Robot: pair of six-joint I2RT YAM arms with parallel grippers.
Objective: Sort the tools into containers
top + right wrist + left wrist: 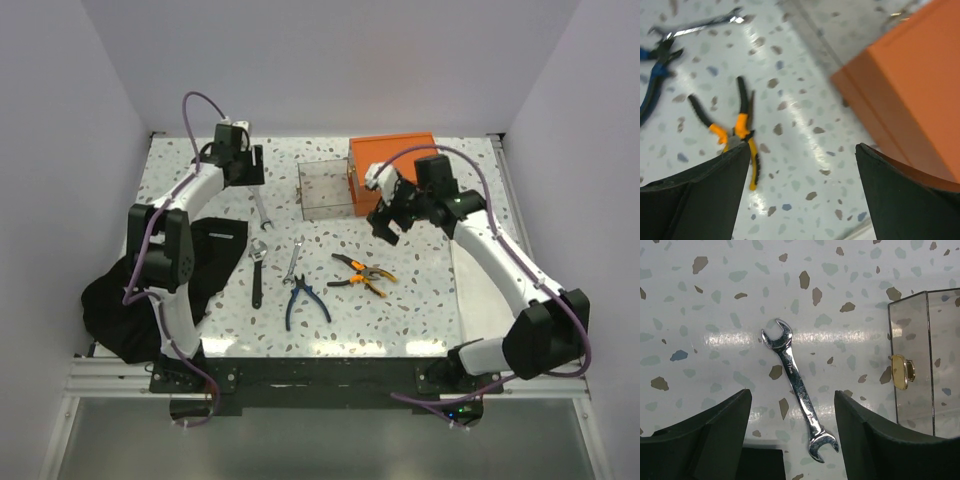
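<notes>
The left gripper (792,400), fingers apart, hangs over a silver spanner (790,367) lying flat on the bench (715,300), with the clear box (925,355) at 3 o'clock. The right gripper (802,150), also apart, has orange-handled pliers (737,127) at 9 o'clock and the open orange box (910,90) at 2.

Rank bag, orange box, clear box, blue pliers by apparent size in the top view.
1. bag
2. orange box, partly hidden
3. clear box
4. blue pliers
</notes>
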